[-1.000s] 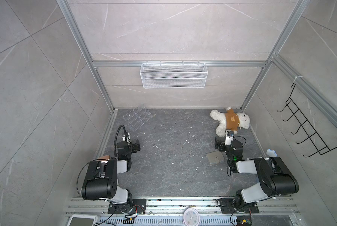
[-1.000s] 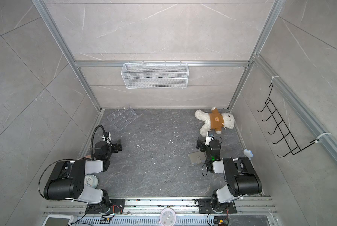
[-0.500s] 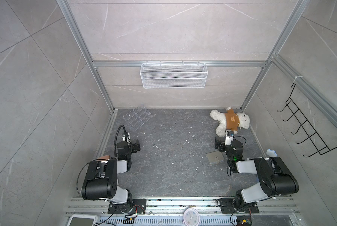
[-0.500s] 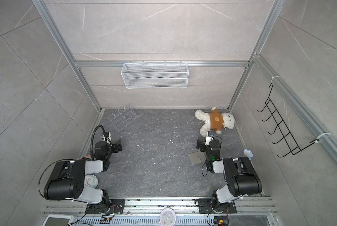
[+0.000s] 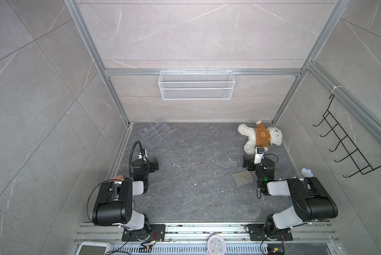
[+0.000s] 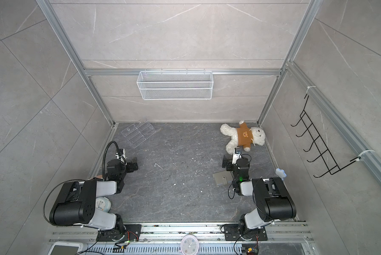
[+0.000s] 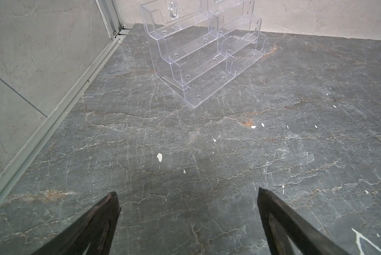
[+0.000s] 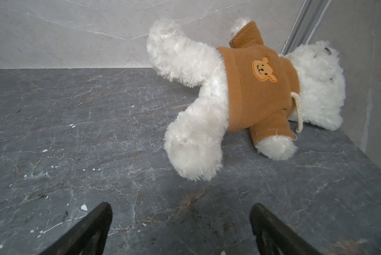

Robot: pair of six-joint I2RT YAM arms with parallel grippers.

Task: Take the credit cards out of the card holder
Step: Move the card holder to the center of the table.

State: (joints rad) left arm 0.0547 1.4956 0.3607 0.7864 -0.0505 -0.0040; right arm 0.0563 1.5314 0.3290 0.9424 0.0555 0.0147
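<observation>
The card holder [image 5: 242, 178] [image 6: 222, 178] is a flat grey wallet with a small snap tab, lying folded shut on the dark stone floor just left of my right arm. The credit cards are hidden. In both top views my right gripper [image 5: 247, 163] [image 6: 226, 162] hovers a little beyond the wallet, toward the back. It is open, with bare floor between its fingers in the right wrist view [image 8: 180, 212]. My left gripper [image 5: 153, 164] [image 6: 133, 166] is far across the floor on the left side, also open over bare floor [image 7: 187, 198].
A clear acrylic tiered stand [image 5: 155, 134] [image 7: 205, 50] sits in the back left corner. A white teddy bear in a brown sweater [image 5: 260, 136] [image 8: 240, 92] lies at the back right, close ahead of my right gripper. A wire basket [image 5: 196, 85] hangs on the back wall.
</observation>
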